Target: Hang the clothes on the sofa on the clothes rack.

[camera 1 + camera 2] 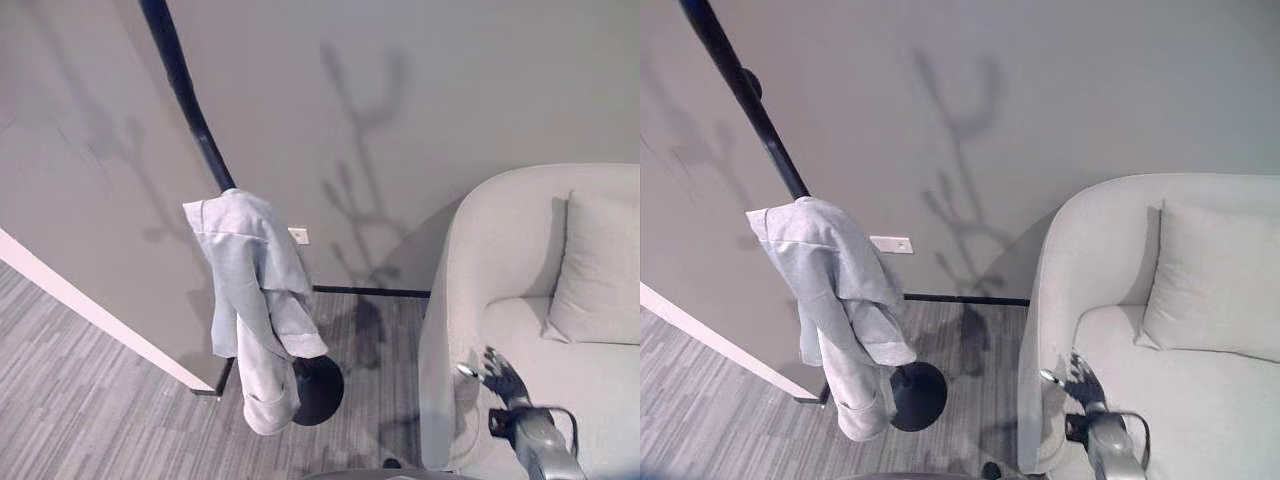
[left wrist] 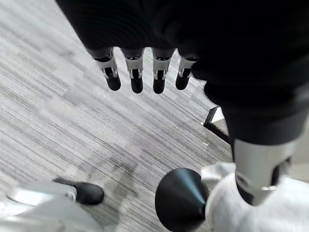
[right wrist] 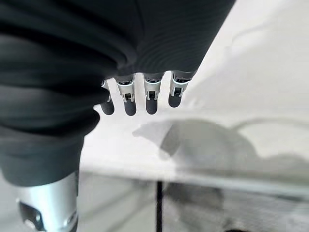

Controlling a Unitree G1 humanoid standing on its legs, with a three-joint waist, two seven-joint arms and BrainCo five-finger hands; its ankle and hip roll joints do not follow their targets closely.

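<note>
Pale grey garment [image 1: 255,300] hangs draped on the black clothes rack [image 1: 190,95], at nine o'clock from the sofa [image 1: 520,290]. Right robot hand [image 1: 503,376] over the sofa arm and left robot hand [image 2: 145,72] above the floor, fingers straight, empty.

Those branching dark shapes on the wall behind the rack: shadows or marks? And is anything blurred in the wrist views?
Left eye view: shadows of the black metal clothes rack, soft-edged on the grey wall. Left wrist view: the grey striped carpet is smeared beyond the left hand. Right wrist view: the pale fabric sofa looks soft past the right hand.
</note>
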